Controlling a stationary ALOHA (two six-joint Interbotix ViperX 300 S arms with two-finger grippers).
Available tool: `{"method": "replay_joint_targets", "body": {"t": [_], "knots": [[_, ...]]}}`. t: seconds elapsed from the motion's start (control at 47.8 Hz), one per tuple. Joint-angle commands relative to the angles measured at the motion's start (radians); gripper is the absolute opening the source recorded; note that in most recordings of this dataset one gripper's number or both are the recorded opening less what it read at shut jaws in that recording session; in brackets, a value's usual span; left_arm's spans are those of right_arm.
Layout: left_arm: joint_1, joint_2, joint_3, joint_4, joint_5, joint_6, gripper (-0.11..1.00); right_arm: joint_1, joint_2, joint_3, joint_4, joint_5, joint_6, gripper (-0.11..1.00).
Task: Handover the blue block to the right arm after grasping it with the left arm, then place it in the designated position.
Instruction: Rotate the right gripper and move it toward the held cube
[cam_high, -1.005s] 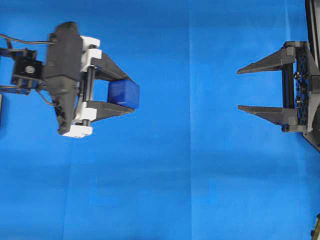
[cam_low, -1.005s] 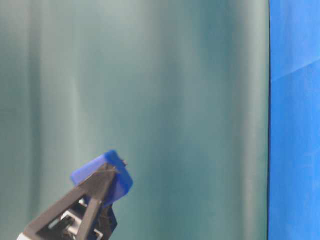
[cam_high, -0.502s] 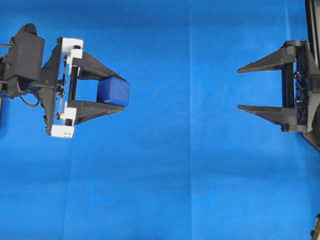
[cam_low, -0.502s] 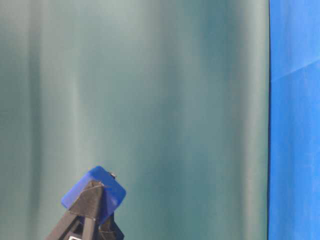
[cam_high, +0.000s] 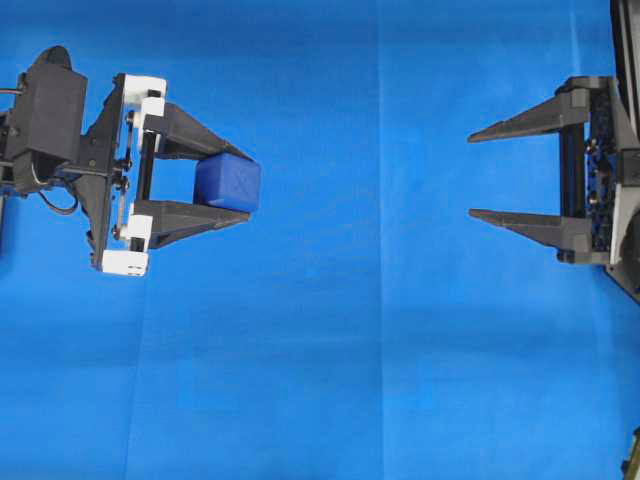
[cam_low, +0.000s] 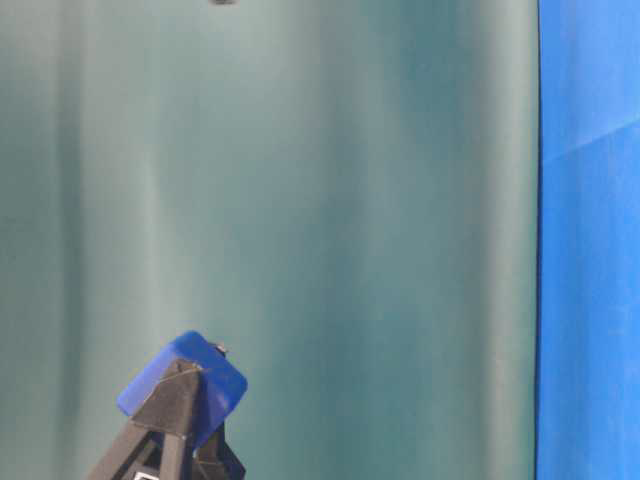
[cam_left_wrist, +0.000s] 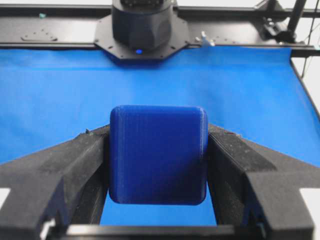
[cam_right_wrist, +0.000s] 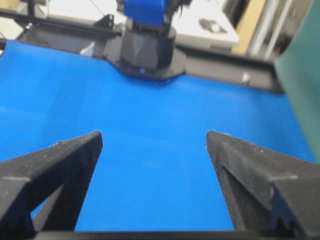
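The left arm (cam_high: 55, 130) is black and boxy, with thin black cables at its wrist and white plastic pieces at the bases of two dark, pointed fingers (cam_high: 195, 140). The right arm (cam_high: 600, 170) is all black, its tapering fingers (cam_high: 520, 122) matte and grainy.

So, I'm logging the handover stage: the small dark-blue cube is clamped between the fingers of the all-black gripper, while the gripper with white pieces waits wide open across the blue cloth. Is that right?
Not quite: the grippers are swapped. The overhead view shows the small dark-blue cube clamped by the left gripper with white pieces, while the all-black right gripper waits wide open across the blue cloth.
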Motion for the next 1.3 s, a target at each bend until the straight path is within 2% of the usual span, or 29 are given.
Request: {"method": "replay_joint_targets", "body": {"t": [0.0, 0.314, 0.691, 0.879, 0.963, 1.277], "knots": [[-0.003, -0.014, -0.012, 0.002, -0.015, -0.002, 0.49, 0.014, 0.012, -0.057, -0.069, 0.029, -0.018, 0.98], [-0.008, -0.018, -0.009, 0.002, -0.017, -0.012, 0.49, 0.017, 0.023, -0.153, -0.291, 0.236, -0.153, 0.98], [-0.012, -0.023, -0.009, 0.002, -0.017, -0.012, 0.49, 0.04, 0.008, -0.167, -0.571, 0.242, -0.321, 0.98], [-0.012, -0.023, -0.009, 0.002, -0.018, -0.014, 0.49, 0.046, 0.014, -0.169, -0.676, 0.224, -0.347, 0.98], [-0.014, -0.023, -0.011, 0.002, -0.017, -0.014, 0.49, 0.044, 0.011, -0.169, -0.712, 0.212, -0.348, 0.98], [-0.017, -0.023, -0.011, 0.002, -0.017, -0.015, 0.49, 0.046, 0.009, -0.17, -0.77, 0.199, -0.356, 0.98]]}}
